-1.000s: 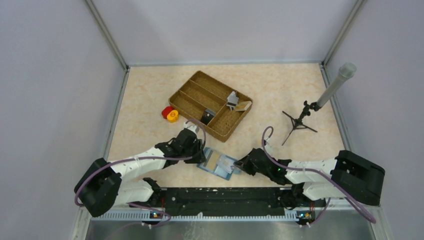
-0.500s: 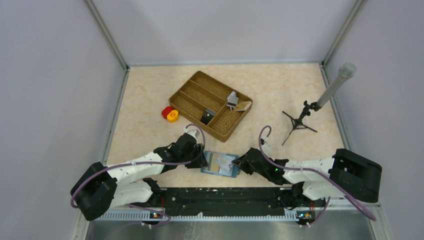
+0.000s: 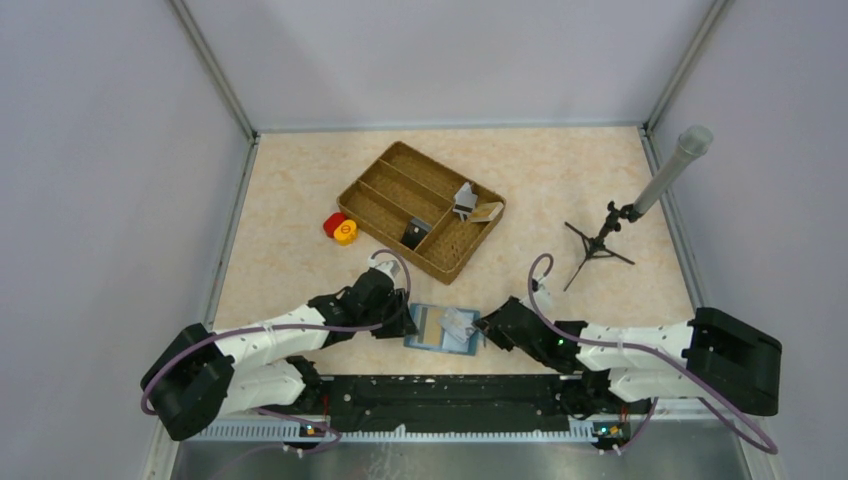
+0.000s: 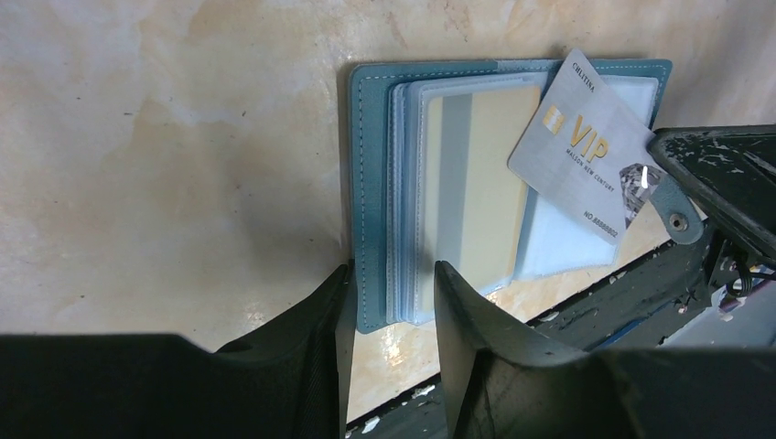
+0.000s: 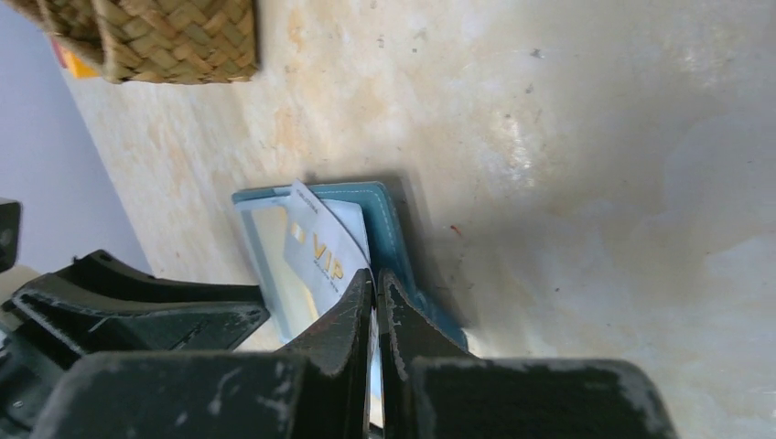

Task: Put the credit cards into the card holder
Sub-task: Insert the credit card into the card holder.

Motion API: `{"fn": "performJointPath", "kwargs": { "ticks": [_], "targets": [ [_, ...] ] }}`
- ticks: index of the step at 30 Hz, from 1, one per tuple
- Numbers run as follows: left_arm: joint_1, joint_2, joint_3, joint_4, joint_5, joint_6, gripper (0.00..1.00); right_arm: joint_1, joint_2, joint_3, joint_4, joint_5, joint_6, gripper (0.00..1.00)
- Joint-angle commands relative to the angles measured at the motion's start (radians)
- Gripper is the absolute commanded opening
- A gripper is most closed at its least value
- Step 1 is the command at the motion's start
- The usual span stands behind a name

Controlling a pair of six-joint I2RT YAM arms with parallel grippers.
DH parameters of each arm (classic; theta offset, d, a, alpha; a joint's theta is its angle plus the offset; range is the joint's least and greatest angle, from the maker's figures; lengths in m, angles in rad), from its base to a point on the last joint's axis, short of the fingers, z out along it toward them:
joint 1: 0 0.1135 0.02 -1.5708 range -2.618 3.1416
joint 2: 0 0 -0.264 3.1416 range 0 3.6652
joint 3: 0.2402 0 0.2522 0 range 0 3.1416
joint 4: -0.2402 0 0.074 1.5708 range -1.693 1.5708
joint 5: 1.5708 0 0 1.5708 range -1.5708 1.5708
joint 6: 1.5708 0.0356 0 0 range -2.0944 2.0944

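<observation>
Currently, open teal card holder [image 4: 370,183], right jaws clenching silver card [image 4: 586,169], left jaws parted.

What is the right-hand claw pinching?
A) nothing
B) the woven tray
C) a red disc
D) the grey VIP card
D: the right gripper is shut on a corner of the VIP card, whose free end lies over the open wallet.

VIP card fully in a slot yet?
No, the VIP card lies tilted across the open holder, one corner in the right gripper.
</observation>
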State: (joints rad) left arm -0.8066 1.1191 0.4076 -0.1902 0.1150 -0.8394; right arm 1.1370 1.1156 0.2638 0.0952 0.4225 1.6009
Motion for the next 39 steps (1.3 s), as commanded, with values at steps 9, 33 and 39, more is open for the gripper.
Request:
{"fn": "performJointPath", "kwargs": {
  "ticks": [9, 33, 39],
  "targets": [
    [-0.008, -0.015, -0.008, -0.008, -0.014, -0.004, 0.4, 0.049, -0.031, 0.035, -0.167, 0.076, 0.003, 0.0],
    [-0.008, -0.023, 0.006, -0.028, -0.019, 0.002, 0.4, 0.092, -0.006, 0.107, -0.227, 0.135, -0.06, 0.0],
    [-0.01, -0.016, 0.008, -0.023, -0.011, 0.006, 0.4, 0.108, 0.032, 0.17, -0.27, 0.165, -0.1, 0.0]
  ]
}}
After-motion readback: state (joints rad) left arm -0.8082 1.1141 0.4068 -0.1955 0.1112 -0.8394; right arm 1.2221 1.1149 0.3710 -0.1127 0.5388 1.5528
